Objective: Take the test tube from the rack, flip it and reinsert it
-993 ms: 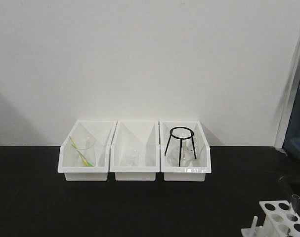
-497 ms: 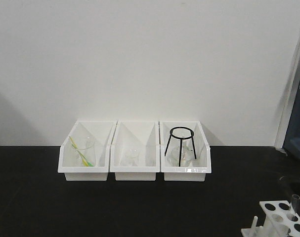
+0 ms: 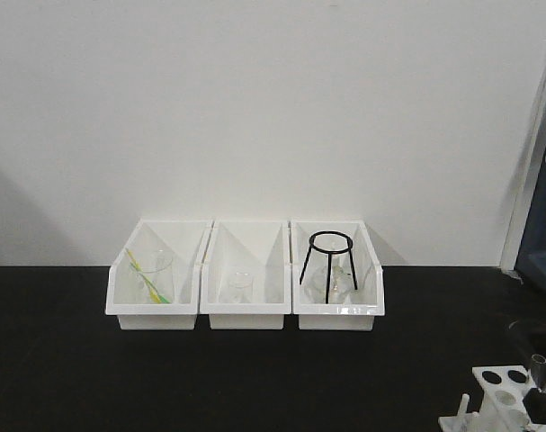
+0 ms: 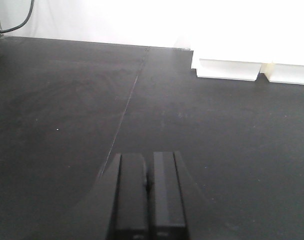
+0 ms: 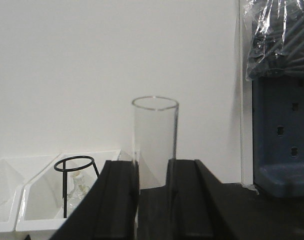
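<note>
Bins [image 3: 246, 317] holding beaker [image 3: 153, 267] with rods [image 3: 147, 281], small beaker [image 3: 240, 287], tripod [image 3: 330, 252], flask [image 3: 338, 284]. Left gripper [image 4: 148, 161] closed, right gripper [image 5: 152, 170] clamped on tube [image 5: 155, 140]. Tube base hidden, rack [image 3: 505, 386] cut off at frame.

rack [image 3: 502, 387]: white, top plate pierced by round holes, set at near right corner of worktop [image 3: 255, 378].
test tube [image 5: 155, 140]: clear, colourless, upright, round rim uppermost, seen at rack's right end.

Clear, smooth glass test tube [image 5: 154, 145]. Matt black table [image 4: 217, 135]. White plastic rack [image 3: 499, 389]; glossy white plastic bins [image 3: 246, 319].
</note>
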